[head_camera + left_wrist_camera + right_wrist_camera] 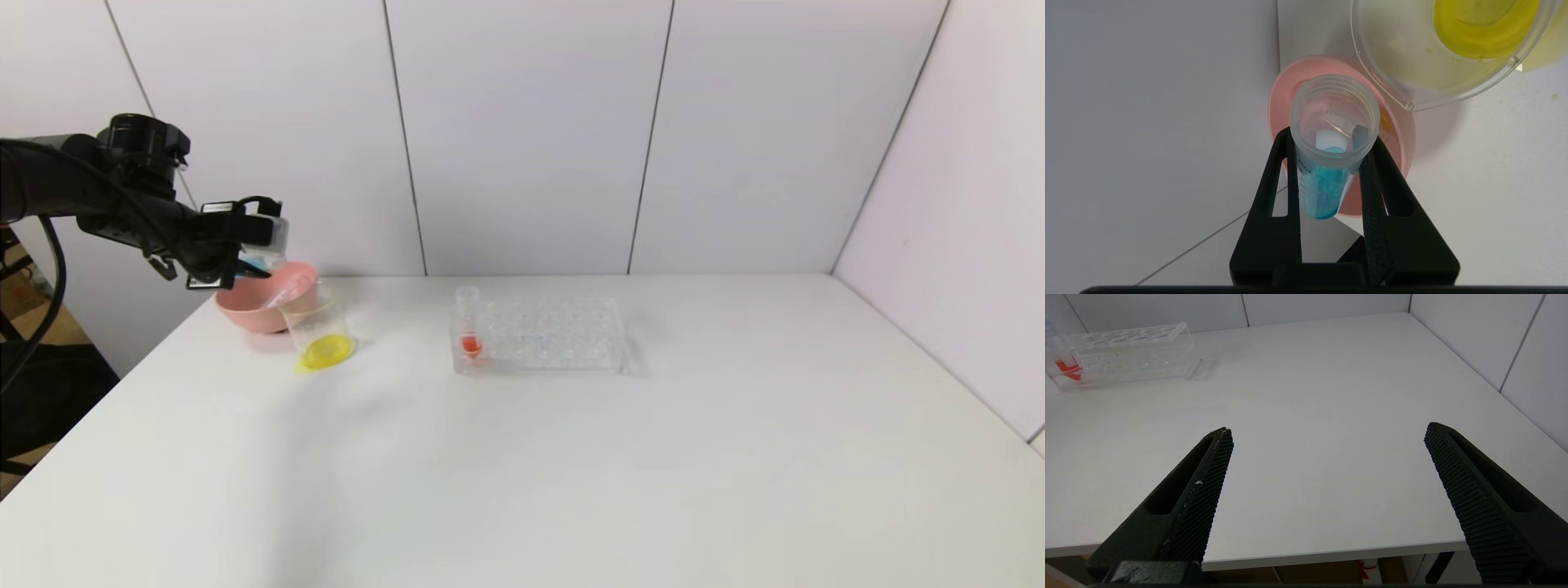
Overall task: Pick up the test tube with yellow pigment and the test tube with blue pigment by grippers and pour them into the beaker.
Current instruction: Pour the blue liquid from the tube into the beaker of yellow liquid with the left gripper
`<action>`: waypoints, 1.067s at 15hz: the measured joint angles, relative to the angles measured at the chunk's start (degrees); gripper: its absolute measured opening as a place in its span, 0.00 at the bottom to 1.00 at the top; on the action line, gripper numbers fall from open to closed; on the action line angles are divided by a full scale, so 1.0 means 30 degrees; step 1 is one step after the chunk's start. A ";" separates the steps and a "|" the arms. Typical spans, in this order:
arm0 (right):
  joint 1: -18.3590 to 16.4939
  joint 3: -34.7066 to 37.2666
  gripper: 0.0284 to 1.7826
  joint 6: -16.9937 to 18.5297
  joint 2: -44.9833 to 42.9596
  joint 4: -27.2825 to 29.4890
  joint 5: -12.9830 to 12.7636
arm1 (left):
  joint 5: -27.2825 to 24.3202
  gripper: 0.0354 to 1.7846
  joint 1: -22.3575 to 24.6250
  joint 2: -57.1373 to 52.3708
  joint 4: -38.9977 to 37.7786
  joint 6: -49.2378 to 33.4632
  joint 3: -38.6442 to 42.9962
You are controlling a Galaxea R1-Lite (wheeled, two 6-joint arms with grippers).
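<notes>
My left gripper (247,269) (1331,139) is shut on the test tube with blue pigment (1323,183), near its open mouth. The tube is tilted steeply, mouth towards the beaker, and blue liquid is spread along its lower part. It hangs over the pink bowl (245,312) (1282,94). The beaker (318,331) (1404,65) stands right beside the bowl with yellow liquid (1482,24) in its bottom. A clear tube with a yellow trace (1385,122) lies in the bowl, mostly hidden. My right gripper (1327,428) is open and empty over the table's front edge.
A clear multi-hole rack (543,336) (1126,351) stands mid-table with a red-liquid tube (469,327) (1065,367) at its left end. A small yellow drop (1555,96) lies on the table beside the beaker. White walls close the back and right.
</notes>
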 joint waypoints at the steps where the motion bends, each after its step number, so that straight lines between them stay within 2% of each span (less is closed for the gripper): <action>1: 0.0000 0.0000 0.96 0.0000 0.0000 0.0008 0.0008 | 0.0447 0.23 -0.0028 0.0000 -0.0065 0.0394 -0.0053; 16: 0.0000 0.0000 0.96 0.0000 0.0000 0.0000 0.0000 | 0.0926 0.23 -0.0512 -0.0187 0.0512 0.2397 -0.0219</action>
